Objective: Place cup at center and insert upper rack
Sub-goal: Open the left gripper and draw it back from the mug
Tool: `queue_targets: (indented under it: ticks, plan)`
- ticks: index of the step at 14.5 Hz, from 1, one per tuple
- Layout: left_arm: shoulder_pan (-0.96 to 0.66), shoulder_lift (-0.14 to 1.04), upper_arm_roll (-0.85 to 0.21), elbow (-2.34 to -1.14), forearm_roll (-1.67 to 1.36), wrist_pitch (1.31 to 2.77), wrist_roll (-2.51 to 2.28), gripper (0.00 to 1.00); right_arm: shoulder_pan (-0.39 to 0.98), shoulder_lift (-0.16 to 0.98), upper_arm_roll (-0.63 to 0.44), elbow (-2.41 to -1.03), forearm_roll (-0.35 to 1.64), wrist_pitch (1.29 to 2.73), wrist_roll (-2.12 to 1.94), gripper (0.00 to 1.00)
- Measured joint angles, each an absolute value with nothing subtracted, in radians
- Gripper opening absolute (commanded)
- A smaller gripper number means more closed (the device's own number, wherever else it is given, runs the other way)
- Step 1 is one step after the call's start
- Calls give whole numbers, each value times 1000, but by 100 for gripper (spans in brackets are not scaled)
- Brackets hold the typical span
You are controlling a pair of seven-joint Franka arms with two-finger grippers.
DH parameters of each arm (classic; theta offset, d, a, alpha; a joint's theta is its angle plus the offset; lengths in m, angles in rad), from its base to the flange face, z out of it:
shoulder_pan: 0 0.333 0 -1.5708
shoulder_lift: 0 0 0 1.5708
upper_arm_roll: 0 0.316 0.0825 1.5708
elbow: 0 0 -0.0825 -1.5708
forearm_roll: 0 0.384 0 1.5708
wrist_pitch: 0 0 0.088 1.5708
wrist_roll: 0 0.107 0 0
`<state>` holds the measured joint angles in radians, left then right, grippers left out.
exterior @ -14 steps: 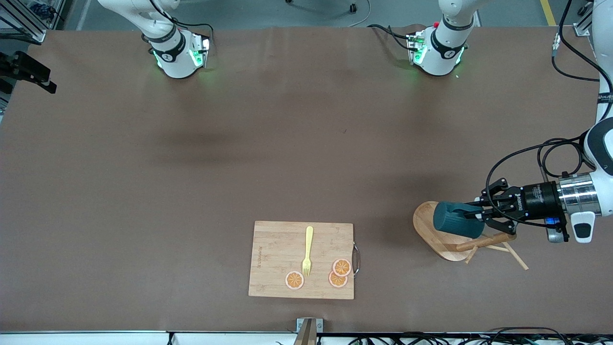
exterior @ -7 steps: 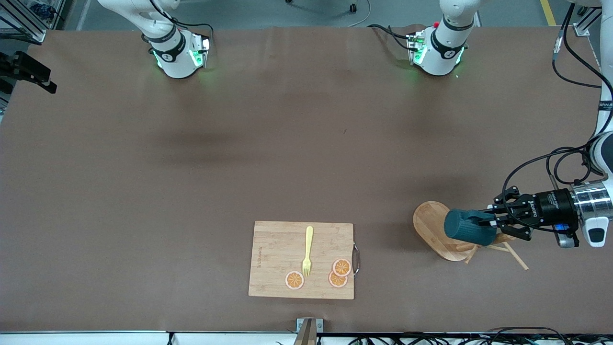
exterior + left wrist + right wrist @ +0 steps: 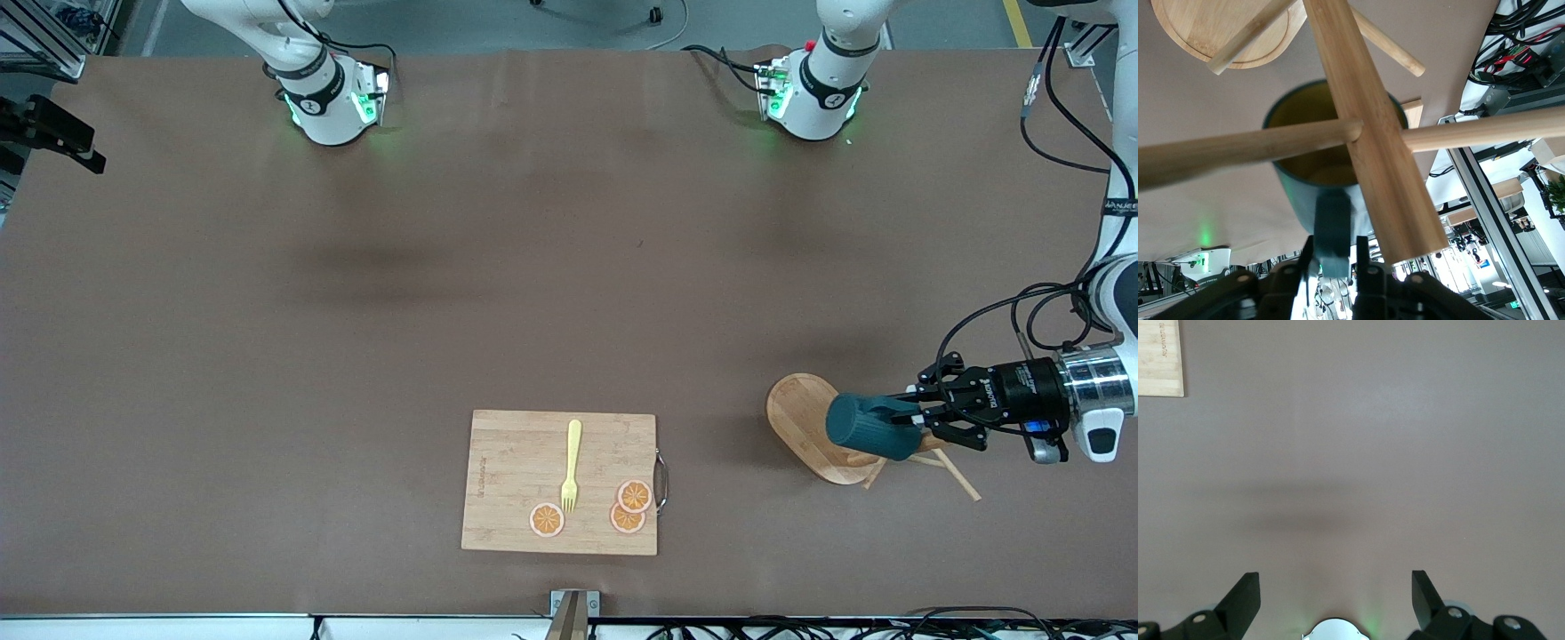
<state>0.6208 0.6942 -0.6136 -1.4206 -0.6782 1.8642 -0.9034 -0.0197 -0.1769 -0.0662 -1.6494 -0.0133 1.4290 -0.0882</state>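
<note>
Left gripper (image 3: 907,421), jaws set on either side of the handle of the cup (image 3: 864,428); whether they clamp the handle or have begun to part from it cannot be told. In the left wrist view the fingers (image 3: 1363,261) flank the dark teal handle, and the cup's (image 3: 1313,167) yellow-ochre inside faces the camera. The cup lies on its side, mouth toward the left gripper, over the upper rack (image 3: 809,422), which stands upright on the table near the left arm's end; whether the cup rests on the rack cannot be told. The rack's oval base lies flat on the table, and its pole and thin pegs rise beside the cup and gripper. In the left wrist view the rack's pole (image 3: 1365,127) crosses in front of the cup's mouth, with pegs branching to either side and the oval base seen farther off. Right gripper (image 3: 1335,597), jaws spread wide and holding nothing, waiting above bare table (image 3: 498,267); it appears at the left edge of the front view. A bamboo cutting board (image 3: 507,471) lies near the front camera's edge, toward the middle of the table's length and well apart from the rack; on it rest a yellow fork (image 3: 571,466) and three orange slices (image 3: 634,495).
</note>
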Motion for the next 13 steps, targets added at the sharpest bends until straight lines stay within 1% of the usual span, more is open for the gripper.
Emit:
queue_targets:
  ticks: [4, 6, 10, 13]
  plan:
    - [621, 684, -619, -1404, -679, 1864, -903, 100, -20, -177, -66, -1650, -13, 1429, -88, 100]
    - [620, 650, -624, -1390, -676, 1864, -903, 100, -20, -177, -66, -1650, -13, 1429, -88, 100]
    - [617, 490, -662, -1381, -537, 1846, -902, 100, -20, -177, -66, -1650, -13, 1432, -88, 100]
    - [613, 352, -726, -1382, -326, 1764, -899, 100, -20, -177, -67, -1651, -13, 1433, -88, 100]
